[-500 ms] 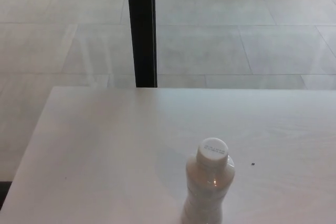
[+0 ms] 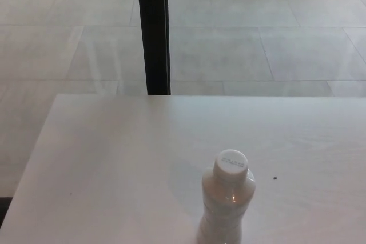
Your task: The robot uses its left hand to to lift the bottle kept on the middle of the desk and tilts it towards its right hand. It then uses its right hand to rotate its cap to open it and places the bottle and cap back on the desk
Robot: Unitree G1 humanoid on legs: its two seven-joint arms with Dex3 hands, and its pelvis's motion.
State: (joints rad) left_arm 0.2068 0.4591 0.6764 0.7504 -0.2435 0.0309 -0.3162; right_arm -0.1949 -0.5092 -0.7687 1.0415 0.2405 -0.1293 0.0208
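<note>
Clear plastic bottle (image 2: pixel 227 207) upright at lower centre of the pale worktop (image 2: pixel 114 158), white cap (image 2: pixel 231 163) on, neither hand in frame.

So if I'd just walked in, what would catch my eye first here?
Probably the pale bottle standing upright near the front edge of the white desk, its white cap on. Next, the black post rising from behind the desk's far edge against the tiled floor. Neither robot hand is in view.
</note>
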